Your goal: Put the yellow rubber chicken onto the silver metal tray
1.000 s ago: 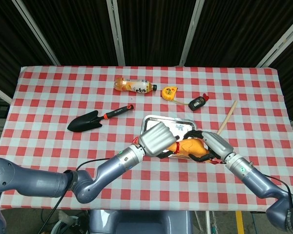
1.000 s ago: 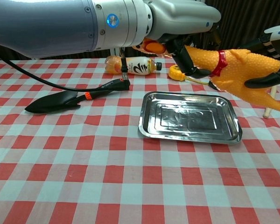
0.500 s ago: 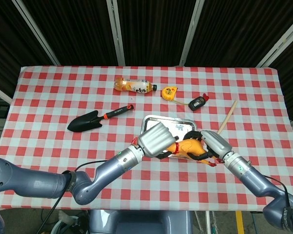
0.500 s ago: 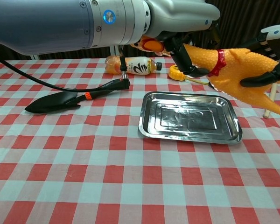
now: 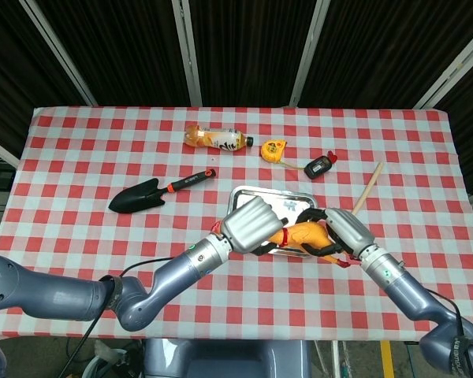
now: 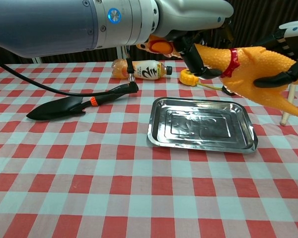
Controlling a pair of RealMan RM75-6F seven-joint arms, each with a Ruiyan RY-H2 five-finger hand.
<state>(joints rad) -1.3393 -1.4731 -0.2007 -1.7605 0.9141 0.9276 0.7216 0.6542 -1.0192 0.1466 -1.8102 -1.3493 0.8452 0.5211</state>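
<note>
Currently both my left hand and right hand grip the rubber chicken. It hangs clear above the tray, near the desk's middle.

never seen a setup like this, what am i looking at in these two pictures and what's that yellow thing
This is a robot with two arms ending in human-like hands, working at a table with a checked cloth. One picture looks down from the robot's head; the other looks forward from its chest. The yellow thing is a rubber chicken. The left hand grips its head end and the right hand holds its body, keeping it in the air above a silver tray. On the cloth also lie a black trowel, an orange drink bottle, a yellow tape measure, a small black device and a wooden stick.
</note>
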